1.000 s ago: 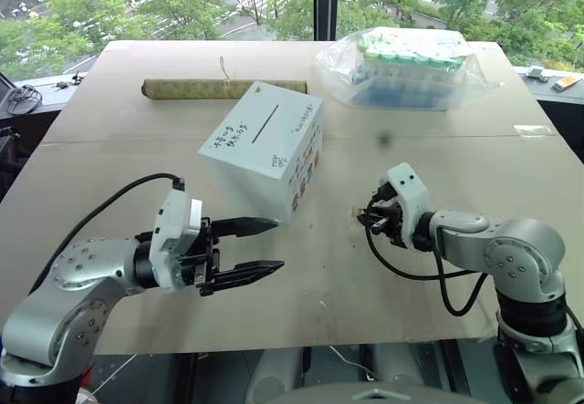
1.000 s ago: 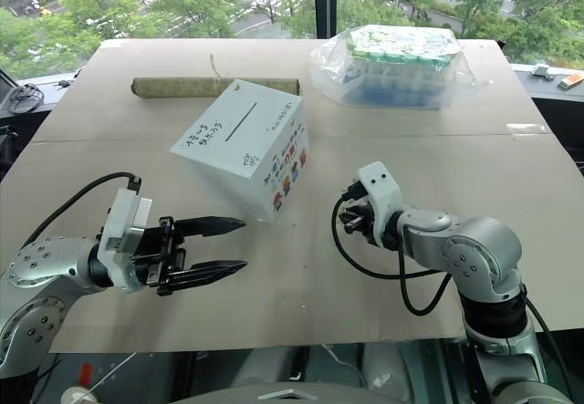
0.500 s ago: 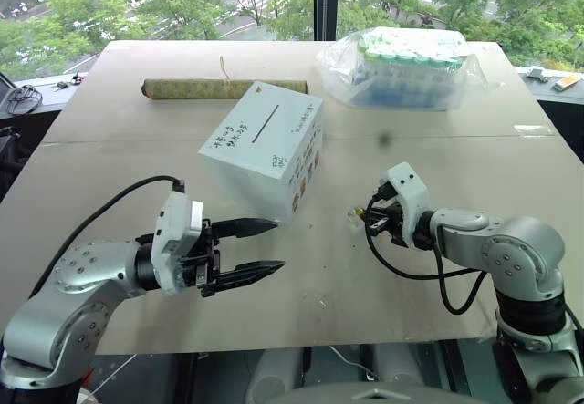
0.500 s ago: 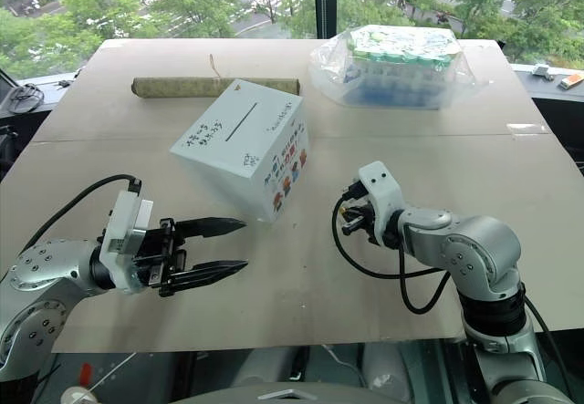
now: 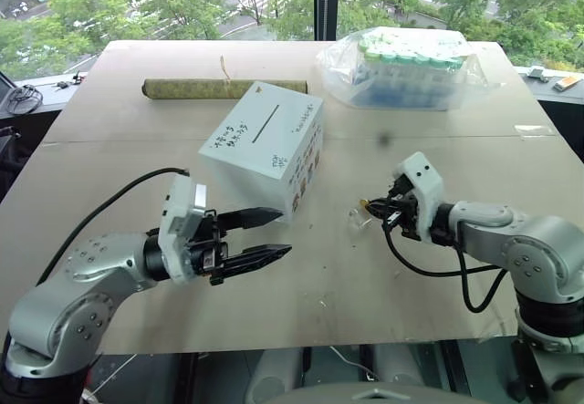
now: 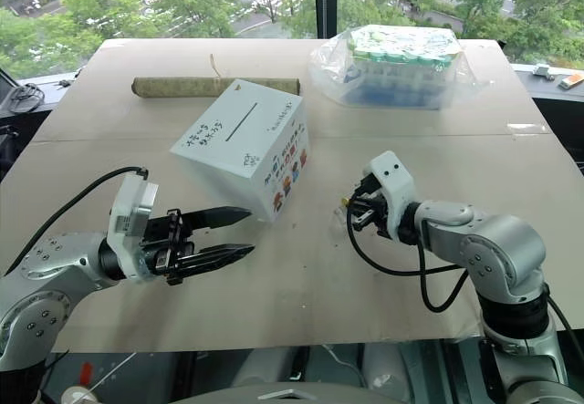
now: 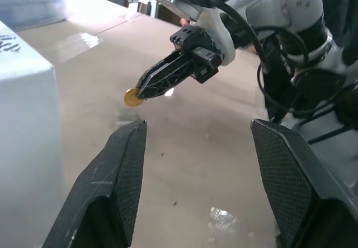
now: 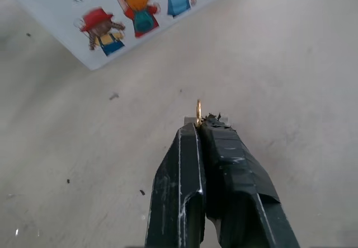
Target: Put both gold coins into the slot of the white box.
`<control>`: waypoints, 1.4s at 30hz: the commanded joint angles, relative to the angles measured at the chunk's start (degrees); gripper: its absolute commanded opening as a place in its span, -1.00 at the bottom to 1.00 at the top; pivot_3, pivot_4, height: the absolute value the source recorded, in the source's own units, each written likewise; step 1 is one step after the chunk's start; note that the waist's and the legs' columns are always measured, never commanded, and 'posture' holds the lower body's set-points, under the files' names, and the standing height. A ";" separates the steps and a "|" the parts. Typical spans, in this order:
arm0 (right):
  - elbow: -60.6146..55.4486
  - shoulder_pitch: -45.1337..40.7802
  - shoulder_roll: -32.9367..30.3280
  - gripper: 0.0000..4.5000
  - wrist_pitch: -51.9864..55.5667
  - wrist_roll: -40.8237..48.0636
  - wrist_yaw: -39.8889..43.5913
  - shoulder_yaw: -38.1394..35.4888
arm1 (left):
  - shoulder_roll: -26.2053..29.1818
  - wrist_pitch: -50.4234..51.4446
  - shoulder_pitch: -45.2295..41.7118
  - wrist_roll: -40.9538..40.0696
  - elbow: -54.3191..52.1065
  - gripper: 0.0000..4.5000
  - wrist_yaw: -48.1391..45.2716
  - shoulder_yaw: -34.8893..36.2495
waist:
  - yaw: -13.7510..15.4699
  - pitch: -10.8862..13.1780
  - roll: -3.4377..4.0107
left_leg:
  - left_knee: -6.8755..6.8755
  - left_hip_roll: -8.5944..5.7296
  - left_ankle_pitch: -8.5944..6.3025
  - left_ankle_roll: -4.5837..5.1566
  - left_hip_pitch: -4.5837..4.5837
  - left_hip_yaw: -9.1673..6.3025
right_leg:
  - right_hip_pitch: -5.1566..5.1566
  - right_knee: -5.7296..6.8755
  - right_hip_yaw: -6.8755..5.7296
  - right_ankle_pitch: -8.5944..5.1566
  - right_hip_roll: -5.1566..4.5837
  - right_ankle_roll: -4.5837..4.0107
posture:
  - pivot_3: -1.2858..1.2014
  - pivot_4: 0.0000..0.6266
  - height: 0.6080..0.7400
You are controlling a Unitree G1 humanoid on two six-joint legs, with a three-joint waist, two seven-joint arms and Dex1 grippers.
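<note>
Jaws of the right gripper (image 7: 144, 93) pinch the tiny, thin, slippery gold coin (image 7: 132, 97) by its rim, a light but precarious hold; left gripper (image 5: 265, 233) jaws spread.

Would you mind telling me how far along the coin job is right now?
No coin can be seen going in yet. In hand: the right gripper pinches one gold coin above the table. Left: carrying it to the slot on the white box; the left gripper is open and empty.

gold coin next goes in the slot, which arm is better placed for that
The right. Its gripper is shut on a gold coin, held clear of the table beside the white box, whose slot faces up. The left gripper is open and empty.
</note>
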 commanded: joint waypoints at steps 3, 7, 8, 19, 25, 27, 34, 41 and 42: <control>-8.14 -0.31 -2.76 -0.98 -8.73 9.34 11.21 -6.41 | -0.06 4.92 -5.45 -8.48 1.13 0.22 4.00 -0.34 | 0.00 0.01 0.01 | 0.00 0.01 0.00 0.00 -0.01 -0.01 | 0.01 0.00 -0.01 0.00 0.00 0.00 | 0.03 -0.52 1.00; -9.39 -2.89 -5.59 -1.00 -10.56 16.94 14.32 -9.48 | -0.73 5.89 -9.49 -9.60 1.96 -0.37 4.51 -2.52 | -0.01 0.01 0.00 | 0.04 0.00 0.00 0.00 0.01 0.00 | 0.02 0.00 0.00 0.01 0.01 0.01 | 0.03 -0.52 1.00; -9.73 -3.32 -6.51 -1.00 -11.03 18.46 14.74 -9.77 | -1.04 6.18 -10.73 -9.96 2.32 -0.37 4.49 -3.17 | -0.01 0.00 -0.01 | 0.05 0.00 0.00 0.00 0.00 0.01 | 0.03 0.00 0.00 0.01 0.00 0.01 | 0.03 -0.52 1.00; -15.05 0.35 -13.30 -1.00 -16.20 27.82 11.44 -11.17 | -3.45 9.14 -21.11 -13.10 6.26 -0.37 3.03 -7.57 | 0.06 -0.01 -0.04 | 0.07 -0.01 0.01 0.00 -0.04 -0.05 | 0.03 -0.02 -0.06 0.01 -0.03 0.01 | 0.03 -0.52 1.00; -17.48 3.92 -16.27 -1.00 -20.60 30.18 9.37 -11.01 | -3.65 8.92 -22.38 -11.25 7.47 -0.37 0.32 -9.25 | 0.09 -0.01 -0.04 | 0.09 -0.01 0.01 0.00 -0.03 -0.03 | 0.05 -0.03 -0.05 0.01 -0.02 0.01 | 0.03 -0.52 1.00; -16.49 2.92 -16.71 -1.00 -21.45 30.05 8.74 -9.69 | -3.83 8.91 -22.51 -11.17 7.63 -0.37 -0.19 -9.67 | 0.03 -0.01 -0.04 | 0.09 -0.01 0.01 0.00 -0.02 -0.03 | 0.06 -0.03 -0.05 0.01 -0.02 0.01 | 0.03 -0.52 1.00; -15.64 2.18 -18.03 -1.00 -23.21 30.57 6.98 -7.76 | -2.94 10.33 -22.14 -10.96 7.68 -0.37 -2.93 -10.45 | 0.15 -0.01 -0.05 | 0.09 0.00 0.01 0.00 -0.04 -0.04 | 0.06 -0.04 -0.07 0.01 -0.02 0.01 | 0.03 -0.52 1.00; -15.86 2.09 -19.19 -1.00 -24.60 31.42 5.97 -6.58 | -3.97 10.34 -23.77 -9.97 8.15 -0.37 -3.47 -11.95 | 0.11 0.00 -0.05 | 0.10 0.00 0.01 0.00 -0.04 -0.05 | 0.07 -0.05 -0.07 0.01 -0.02 0.01 | 0.03 -0.52 1.00; -15.89 2.07 -19.29 -1.00 -24.76 31.56 5.83 -6.44 | -4.12 10.31 -24.01 -9.77 8.15 -0.37 -3.56 -12.19 | 0.11 0.00 -0.05 | 0.09 0.00 0.01 0.00 -0.03 -0.05 | 0.07 -0.05 -0.07 0.01 -0.02 0.01 | 0.03 -0.52 1.00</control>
